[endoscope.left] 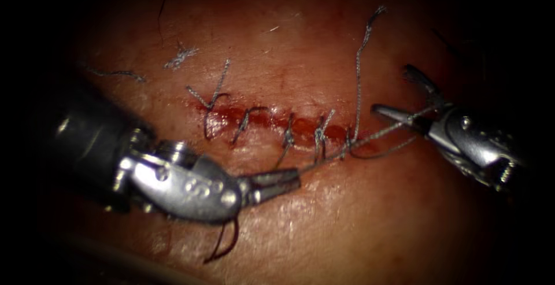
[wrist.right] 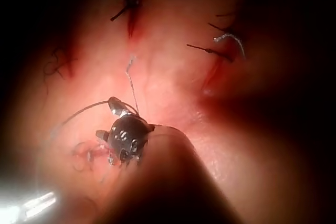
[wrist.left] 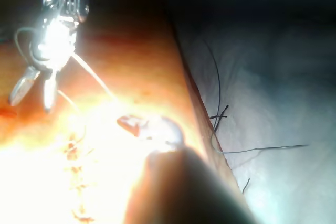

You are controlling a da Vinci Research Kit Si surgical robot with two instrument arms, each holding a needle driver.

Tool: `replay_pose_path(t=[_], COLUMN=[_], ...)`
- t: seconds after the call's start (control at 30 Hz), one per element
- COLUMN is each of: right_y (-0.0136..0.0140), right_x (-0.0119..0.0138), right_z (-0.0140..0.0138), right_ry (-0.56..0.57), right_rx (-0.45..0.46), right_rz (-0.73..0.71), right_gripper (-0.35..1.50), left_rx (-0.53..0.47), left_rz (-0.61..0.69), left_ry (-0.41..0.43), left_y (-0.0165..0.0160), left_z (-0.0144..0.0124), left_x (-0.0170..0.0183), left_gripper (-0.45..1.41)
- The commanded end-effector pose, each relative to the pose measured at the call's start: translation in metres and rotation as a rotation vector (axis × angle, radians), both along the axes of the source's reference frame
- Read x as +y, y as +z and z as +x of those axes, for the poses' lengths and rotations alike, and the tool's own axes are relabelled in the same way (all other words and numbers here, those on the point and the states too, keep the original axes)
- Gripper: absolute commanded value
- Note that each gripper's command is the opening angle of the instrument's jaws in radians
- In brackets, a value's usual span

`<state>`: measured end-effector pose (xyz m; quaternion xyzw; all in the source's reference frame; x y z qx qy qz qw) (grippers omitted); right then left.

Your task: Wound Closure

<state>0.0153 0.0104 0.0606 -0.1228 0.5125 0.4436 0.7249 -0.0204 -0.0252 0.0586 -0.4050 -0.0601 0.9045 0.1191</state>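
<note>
The tissue lies under both tools, with the cut running across the middle of the endoscope view, red fluid pooled along it and several stitches crossing it.

The left claw sits just below the cut, near its middle, its tip pointing right. Its two jaws are pressed together on the thread, which leaves the tip and runs up and to the right, taut, past the rightmost stitch.

The right claw stands just beyond the right end of the cut. Its jaws are spread wide apart, one raised and one lying level, and the taut thread passes between them near their hinge; whether the metal touches the thread there I cannot tell. In the left wrist view the same right claw shows with its two jaws parted and a bright strand of thread running from its base toward the left claw.

A second strand rises from the right end of the cut to a frayed loose end high on the tissue. Short cut ends of thread lie on the tissue above the left part of the cut.

A dark, thin curved piece hangs under the left tool's wrist, against the tissue; it may be the needle, but I cannot tell for sure, and neither claw holds it.
</note>
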Motion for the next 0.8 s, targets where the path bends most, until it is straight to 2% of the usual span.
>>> replay_pose_path(t=[0.03,0.33,0.43,0.57,0.8], right_y=[0.0008,0.0047,0.0070,0.0112,0.0153], right_x=[0.0002,0.0029,0.0043,0.0053,0.0060], right_z=[0.0009,0.0020,0.0026,0.0040,0.0045], right_ry=[0.000,0.070,0.091,0.096,0.131], right_rx=[0.005,-0.038,-0.061,-0.008,0.007], right_rz=[-0.002,0.000,0.093,0.223,0.328], right_gripper=[1.09,1.08,1.13,1.23,1.28], left_rx=[0.004,0.007,0.006,0.004,0.005], left_rz=[0.002,0.012,0.013,0.013,0.015], left_ry=[0.003,0.017,0.016,0.018,0.021], left_y=[0.0010,0.0027,0.0030,0.0029,0.0027], left_z=[-0.0003,-0.0015,-0.0017,-0.0017,-0.0016], left_x=[-0.0007,-0.0004,0.0002,0.0003,0.0001], left_gripper=[-0.45,-0.45,-0.45,-0.45,-0.45])
